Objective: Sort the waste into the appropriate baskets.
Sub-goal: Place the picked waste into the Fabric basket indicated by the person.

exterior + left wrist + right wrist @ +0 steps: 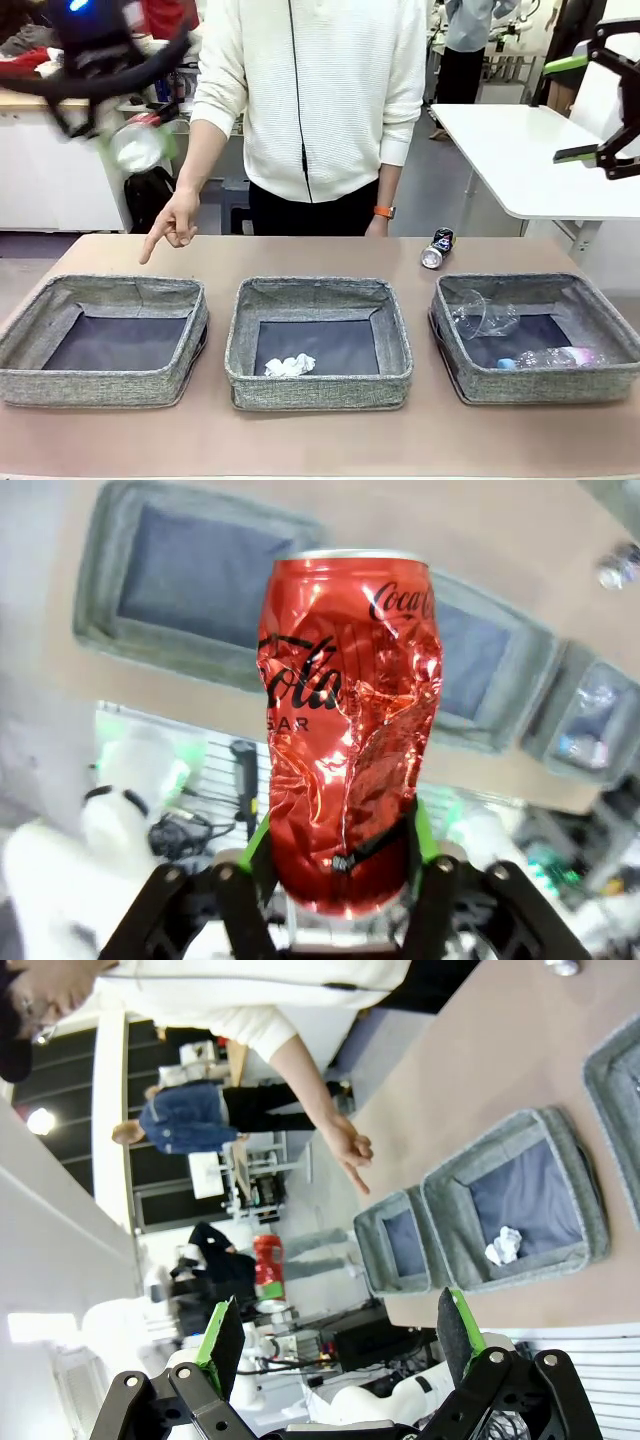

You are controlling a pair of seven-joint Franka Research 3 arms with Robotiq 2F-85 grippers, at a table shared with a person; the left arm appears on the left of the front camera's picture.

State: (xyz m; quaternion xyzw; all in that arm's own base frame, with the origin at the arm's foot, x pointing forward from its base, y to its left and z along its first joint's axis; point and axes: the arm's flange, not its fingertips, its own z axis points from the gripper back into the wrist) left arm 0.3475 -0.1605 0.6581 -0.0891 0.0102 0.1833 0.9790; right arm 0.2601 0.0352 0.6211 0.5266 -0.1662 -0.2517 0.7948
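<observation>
While the left claw [340,865] holds the crushed red can [345,730] by its lower end, green pads pressed on either side, the can stands clear above the table [320,440] and most of its length sticks out past the pads. That is the weak point — the dented wall gives the pads little flat metal to bear on, so I judge it could pivot or slip out if the arm swings quickly, and drop outside a basket. The front view shows that arm blurred high over the table's far left corner. The person's hand [172,226] points down toward the left basket [105,385], which lies bare; a release made too near could strike that hand, and one made too far along could land in the middle basket [318,390] with the paper ball [290,366].

The right claw [340,1345] hangs spread wide and holds nothing. The right basket [540,385] holds the clear cup [483,316] and the bottle [550,358]; the dark can [437,248] lies on the table near the far edge, not yet sorted.

The red can reads "Coca-Cola" in script twice, with "GAR" below — probably part of a longer word. The dark can's print is too small to read.
</observation>
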